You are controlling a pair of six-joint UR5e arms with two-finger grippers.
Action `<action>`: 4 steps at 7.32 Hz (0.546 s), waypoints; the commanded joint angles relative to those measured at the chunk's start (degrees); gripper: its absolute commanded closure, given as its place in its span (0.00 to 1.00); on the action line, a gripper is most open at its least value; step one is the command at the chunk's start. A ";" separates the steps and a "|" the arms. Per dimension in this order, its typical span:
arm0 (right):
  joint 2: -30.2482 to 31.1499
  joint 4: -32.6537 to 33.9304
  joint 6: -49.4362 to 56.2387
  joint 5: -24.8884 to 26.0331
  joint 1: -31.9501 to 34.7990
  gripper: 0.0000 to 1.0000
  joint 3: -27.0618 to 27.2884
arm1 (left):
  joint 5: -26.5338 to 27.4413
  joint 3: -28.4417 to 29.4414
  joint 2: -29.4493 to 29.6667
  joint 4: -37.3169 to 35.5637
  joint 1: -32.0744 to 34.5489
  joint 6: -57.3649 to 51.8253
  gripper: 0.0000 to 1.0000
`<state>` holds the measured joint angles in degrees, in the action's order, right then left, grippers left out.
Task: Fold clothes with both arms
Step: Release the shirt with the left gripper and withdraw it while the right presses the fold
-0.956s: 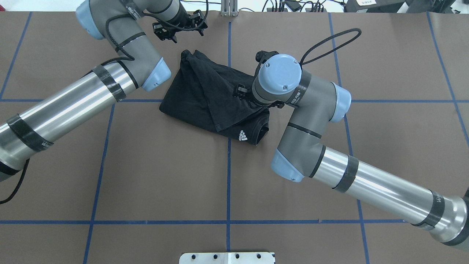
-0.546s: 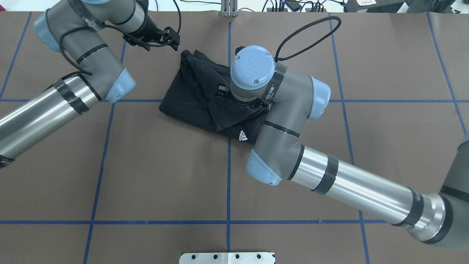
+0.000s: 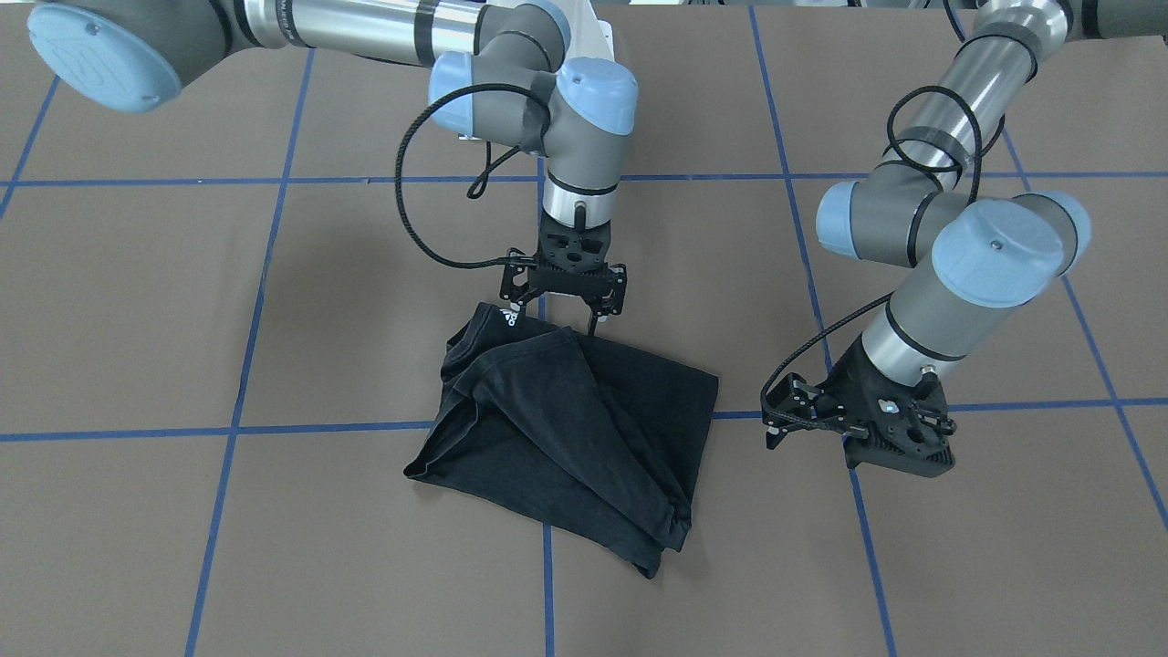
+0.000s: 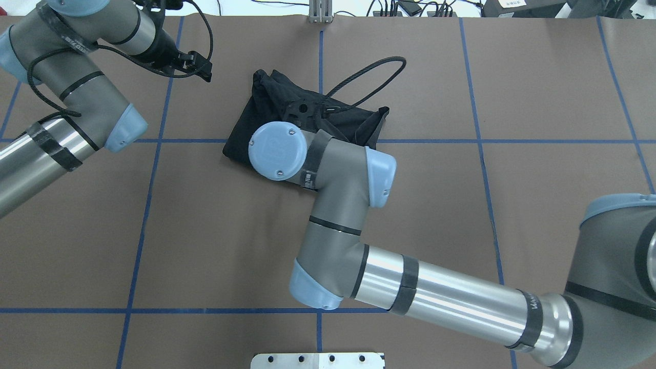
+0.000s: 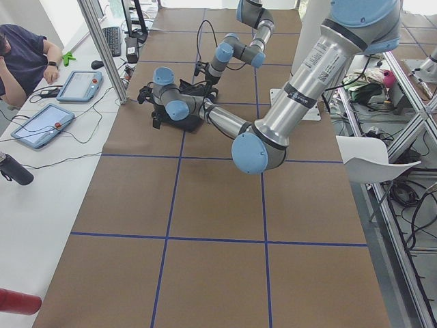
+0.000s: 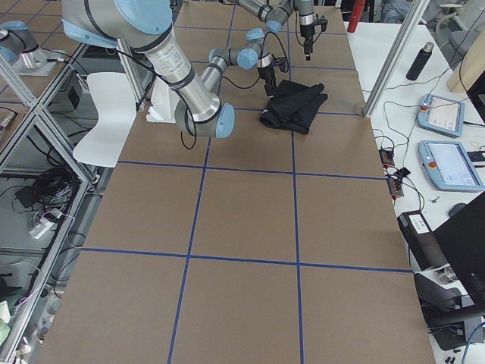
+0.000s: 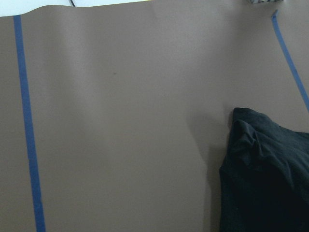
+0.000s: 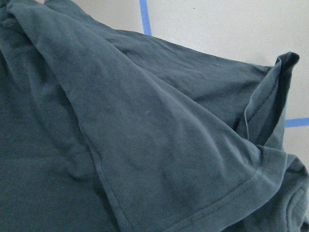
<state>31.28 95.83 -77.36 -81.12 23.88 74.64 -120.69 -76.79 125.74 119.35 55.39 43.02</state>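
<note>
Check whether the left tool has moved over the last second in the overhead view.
Yes. The left tool has slid to the view's left, away from the black T-shirt, and is now close to the blue tape line.

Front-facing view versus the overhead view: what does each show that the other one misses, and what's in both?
Only the front-facing view shows the right end effector at the T-shirt's edge beside the white collar mark; overhead, the right arm's wrist covers that spot. Only the overhead view shows the white plate at the table's near edge clear of the arms. Both show the black T-shirt crumpled on the brown table, blue tape lines, and the left end effector off to the shirt's side, not touching it.
</note>
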 commanded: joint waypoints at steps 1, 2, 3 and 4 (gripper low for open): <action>-4.47 0.94 4.99 5.68 -1.29 0.13 -8.27 | -0.07 -0.47 -0.93 0.53 0.07 -0.13 0.00; -4.30 1.03 6.51 6.58 -1.73 0.22 -8.80 | -0.07 -0.47 -0.93 0.53 0.07 -0.13 0.00; -4.12 1.20 8.61 6.68 -2.26 0.33 -9.07 | -0.07 -0.47 -0.93 0.53 0.07 -0.05 0.00; -3.95 2.33 9.85 7.46 -3.22 0.40 -9.07 | -0.07 -0.47 -0.93 0.53 0.07 0.04 0.00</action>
<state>27.20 97.21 -69.52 -74.57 21.68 65.88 -120.76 -77.24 124.83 119.87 55.46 42.97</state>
